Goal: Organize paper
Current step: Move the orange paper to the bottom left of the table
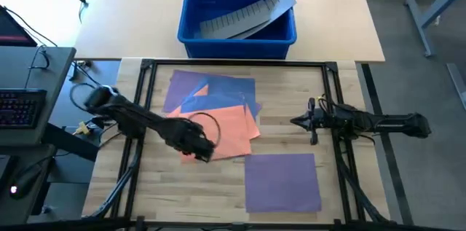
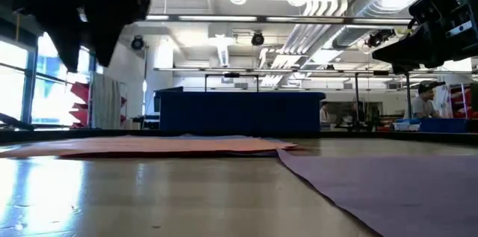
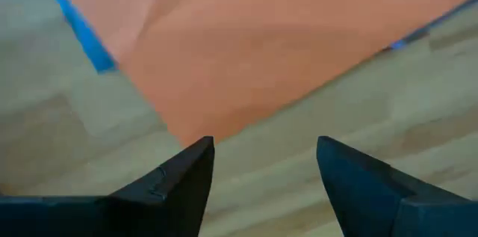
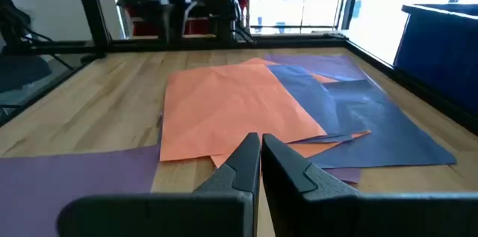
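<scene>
The paper lies in two lots on the wooden table [image 1: 291, 111]: a loose, overlapping heap of orange, blue and purple sheets [image 1: 215, 111], and a single purple sheet [image 1: 282, 181] lying flat on its own, near the heap but apart from it, on the side away from the blue bin [image 1: 237, 11]. The top orange sheet [image 1: 229, 132] of that heap serves as the landmark here. The left gripper [image 1: 196, 147] hangs over the orange sheet's corner farthest from the bin, its fingers [image 3: 179, 185] spread with bare wood showing between them and the corner's tip just ahead of one fingertip (nothing is pinched, as far as the left wrist view shows). The right gripper [image 1: 297, 121] waits beside the orange sheet, off its edge and raised above the table, its fingers [image 4: 243, 164] pressed together on nothing. Judged from this, the step in hand is the approach to pick the orange sheet off the heap; little of the sorting looks done. The next move calls for lowering onto that corner and catching only the top sheet, since thin paper lying flat gives the fingers little to bite and the sheets beneath could drag along.
</scene>
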Action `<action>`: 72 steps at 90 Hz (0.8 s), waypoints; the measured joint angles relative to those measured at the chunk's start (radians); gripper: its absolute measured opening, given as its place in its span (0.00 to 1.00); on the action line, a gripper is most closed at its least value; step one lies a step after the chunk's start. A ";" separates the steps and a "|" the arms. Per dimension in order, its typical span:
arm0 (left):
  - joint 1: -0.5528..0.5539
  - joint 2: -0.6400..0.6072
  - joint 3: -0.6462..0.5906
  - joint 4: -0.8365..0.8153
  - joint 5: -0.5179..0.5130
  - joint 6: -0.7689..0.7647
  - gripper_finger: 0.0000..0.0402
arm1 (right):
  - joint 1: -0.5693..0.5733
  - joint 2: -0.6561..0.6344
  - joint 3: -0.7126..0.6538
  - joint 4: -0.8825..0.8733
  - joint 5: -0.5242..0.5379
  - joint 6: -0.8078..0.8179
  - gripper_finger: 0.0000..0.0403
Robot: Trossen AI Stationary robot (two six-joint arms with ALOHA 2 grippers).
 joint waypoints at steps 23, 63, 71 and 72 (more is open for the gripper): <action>-0.022 -0.201 -0.300 0.147 0.003 -0.146 0.54 | 0.000 0.000 0.000 0.000 0.000 0.000 0.00; 0.035 -0.256 -0.585 0.500 -0.031 -0.174 0.50 | 0.000 0.000 0.000 0.000 0.000 0.000 0.00; 0.043 -0.259 -0.604 0.530 -0.041 -0.180 0.50 | 0.000 0.000 0.000 0.000 0.000 0.000 0.00; 0.044 -0.259 -0.605 0.530 -0.041 -0.181 0.50 | 0.000 0.000 0.000 0.000 0.000 0.000 0.00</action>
